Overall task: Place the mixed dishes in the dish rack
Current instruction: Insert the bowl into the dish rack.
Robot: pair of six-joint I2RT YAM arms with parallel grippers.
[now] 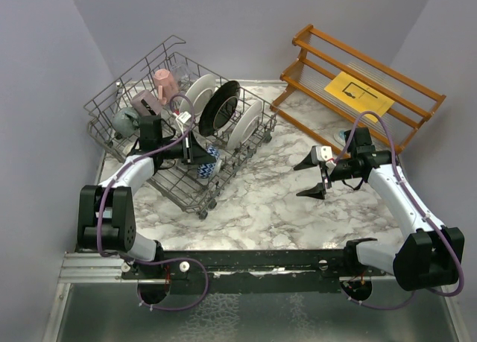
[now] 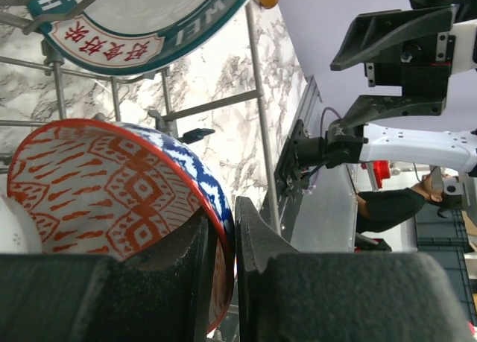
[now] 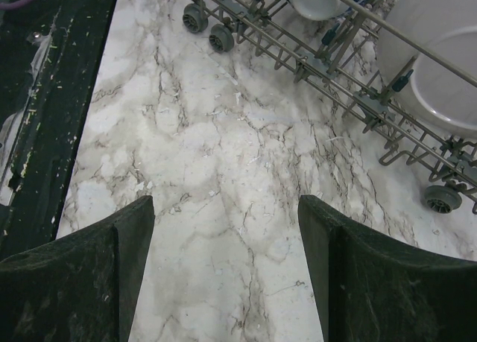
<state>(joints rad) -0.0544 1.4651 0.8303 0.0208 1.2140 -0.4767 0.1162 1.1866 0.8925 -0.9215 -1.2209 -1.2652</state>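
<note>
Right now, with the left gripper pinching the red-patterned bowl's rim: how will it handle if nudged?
The bowl looks like glazed ceramic: probably stiff, fragile, and slippery where the left gripper pinches only its rim. It stands on edge, so it may roll or tip unless the dish rack wires catch it.

The top external camera looks down from above and behind the arm bases (image 1: pixel 141 271), taking in the marble table (image 1: pixel 261 200) and dish rack (image 1: pixel 179 126). The left wrist camera sits close inside the rack, apparently rolled sideways, facing past a red and blue patterned bowl (image 2: pixel 112 200) toward the right arm (image 2: pixel 417 144). The right wrist camera looks steeply down at tabletop and the rack's wheeled edge; all three share the rack.
</note>
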